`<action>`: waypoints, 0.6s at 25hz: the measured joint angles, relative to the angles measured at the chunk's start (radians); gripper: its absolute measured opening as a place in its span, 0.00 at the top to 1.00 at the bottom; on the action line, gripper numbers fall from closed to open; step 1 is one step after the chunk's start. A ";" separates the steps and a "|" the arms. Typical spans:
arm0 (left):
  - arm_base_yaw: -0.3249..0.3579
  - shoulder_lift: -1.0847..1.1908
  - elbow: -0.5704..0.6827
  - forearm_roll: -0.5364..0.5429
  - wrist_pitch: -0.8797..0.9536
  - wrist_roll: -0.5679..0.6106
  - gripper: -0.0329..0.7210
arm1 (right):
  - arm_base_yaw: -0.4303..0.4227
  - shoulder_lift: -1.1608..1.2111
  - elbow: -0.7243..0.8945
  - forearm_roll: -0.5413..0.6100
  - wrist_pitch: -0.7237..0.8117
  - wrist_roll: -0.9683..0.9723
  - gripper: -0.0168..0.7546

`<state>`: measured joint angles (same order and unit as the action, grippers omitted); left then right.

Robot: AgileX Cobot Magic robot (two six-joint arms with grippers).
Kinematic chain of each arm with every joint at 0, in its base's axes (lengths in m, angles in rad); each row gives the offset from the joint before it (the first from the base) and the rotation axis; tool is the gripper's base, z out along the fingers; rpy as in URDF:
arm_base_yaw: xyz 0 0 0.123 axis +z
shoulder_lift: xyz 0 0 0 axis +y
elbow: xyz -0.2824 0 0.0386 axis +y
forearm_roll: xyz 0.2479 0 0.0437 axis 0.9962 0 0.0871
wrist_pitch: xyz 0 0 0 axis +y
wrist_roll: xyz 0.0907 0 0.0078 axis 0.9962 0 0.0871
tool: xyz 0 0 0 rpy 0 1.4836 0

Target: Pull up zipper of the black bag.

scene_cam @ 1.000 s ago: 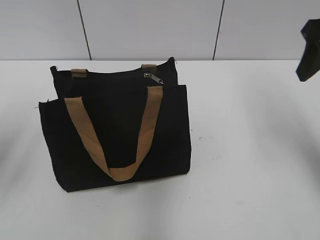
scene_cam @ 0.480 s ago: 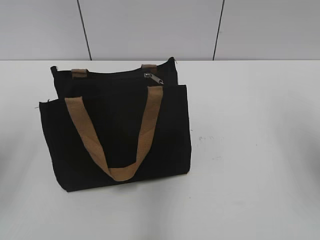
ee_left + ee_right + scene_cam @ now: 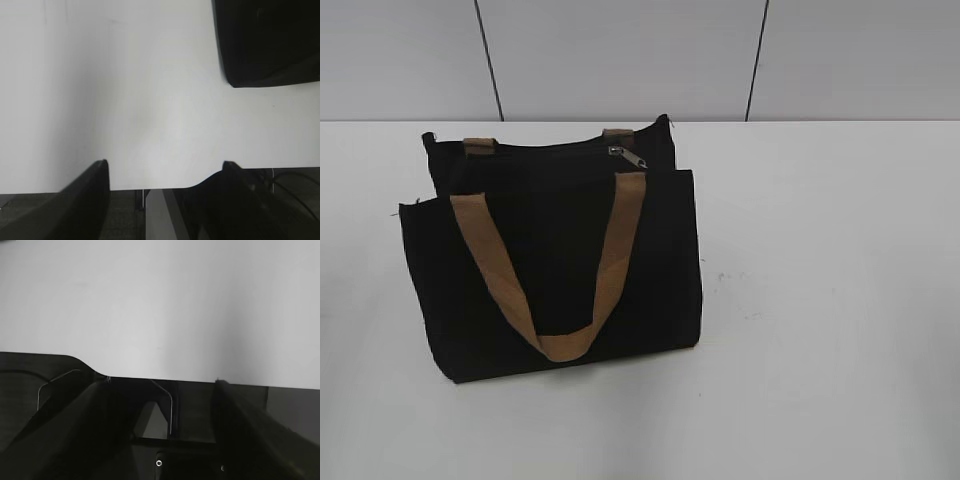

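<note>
The black bag (image 3: 555, 270) lies on the white table, left of centre in the exterior view, with a tan handle (image 3: 560, 345) looped over its front. The zipper line runs along its top edge, and the small silver pull tab (image 3: 627, 155) sits near the right end. Neither gripper shows in the exterior view. In the left wrist view the left gripper (image 3: 165, 167) is open and empty over the table's near edge; a corner of the bag (image 3: 270, 40) shows at top right. In the right wrist view the right gripper (image 3: 160, 385) is open and empty over the table edge.
The white table (image 3: 820, 300) stretches right and in front of the bag. A grey panelled wall (image 3: 620, 50) stands behind it. Dark frame parts and cables below the table edge show in both wrist views.
A dark arm part at the exterior view's right edge one second ago has left the view. The bag has not moved.
</note>
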<state>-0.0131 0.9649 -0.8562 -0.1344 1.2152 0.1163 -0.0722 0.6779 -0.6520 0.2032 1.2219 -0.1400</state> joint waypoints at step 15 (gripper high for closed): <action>0.000 -0.696 0.311 0.057 -0.137 0.000 0.33 | 0.000 -0.610 0.094 -0.003 0.005 -0.060 0.32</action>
<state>-0.0131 0.2692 -0.5453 -0.0772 1.0781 0.1163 -0.0722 0.0682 -0.5585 0.1999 1.2271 -0.1999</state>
